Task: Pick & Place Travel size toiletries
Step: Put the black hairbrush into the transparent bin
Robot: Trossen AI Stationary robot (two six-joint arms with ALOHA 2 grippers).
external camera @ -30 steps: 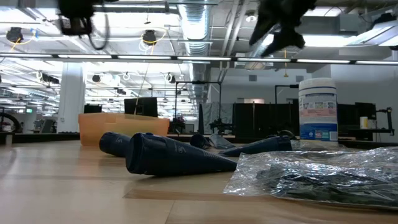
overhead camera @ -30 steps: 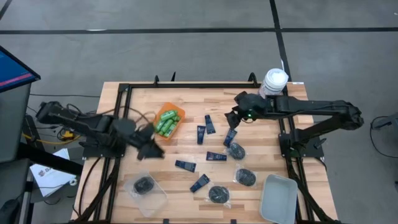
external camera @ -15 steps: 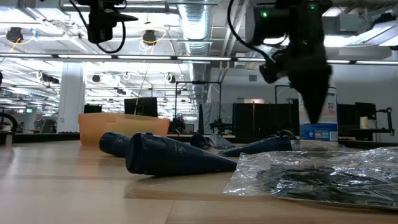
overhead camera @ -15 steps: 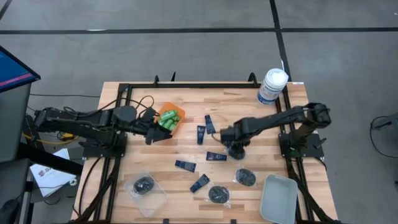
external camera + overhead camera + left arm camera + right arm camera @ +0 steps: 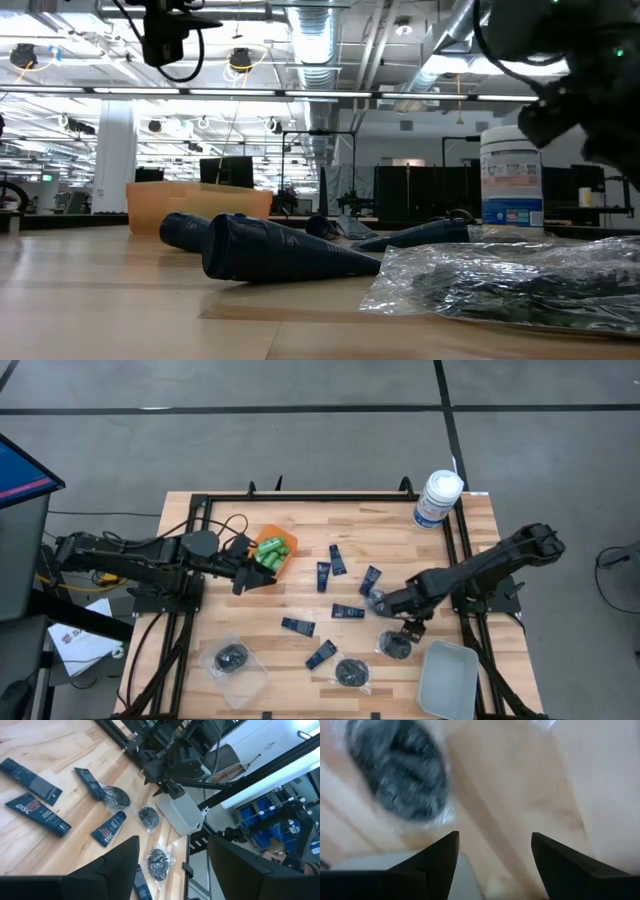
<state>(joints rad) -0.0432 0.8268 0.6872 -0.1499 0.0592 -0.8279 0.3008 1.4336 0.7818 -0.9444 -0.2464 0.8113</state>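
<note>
Several flat navy tubes (image 5: 348, 611) lie in the middle of the table, and black round pieces in clear packets (image 5: 395, 646) lie toward the near edge. Small green bottles (image 5: 268, 556) sit in an orange tray. My right gripper (image 5: 406, 623) hovers open just above the packet next to the grey bin; in the right wrist view (image 5: 495, 837) that black piece (image 5: 400, 775) is blurred and off to one side of the fingers. My left gripper (image 5: 246, 574) is open and held in the air at the orange tray's near left corner, empty in its wrist view (image 5: 175, 870).
A grey bin (image 5: 448, 678) stands at the near right corner. The white canister with a blue label (image 5: 438, 498) stands at the far right corner. Another packet (image 5: 232, 658) lies near the left near edge. A black frame (image 5: 300, 497) borders the wooden table.
My right gripper has swept from beside the white canister toward the near edge, over the navy tubes, and has come down over the packet next to the grey bin. My left gripper moved toward the far edge, up to the orange tray, then held still. No item has moved.
</note>
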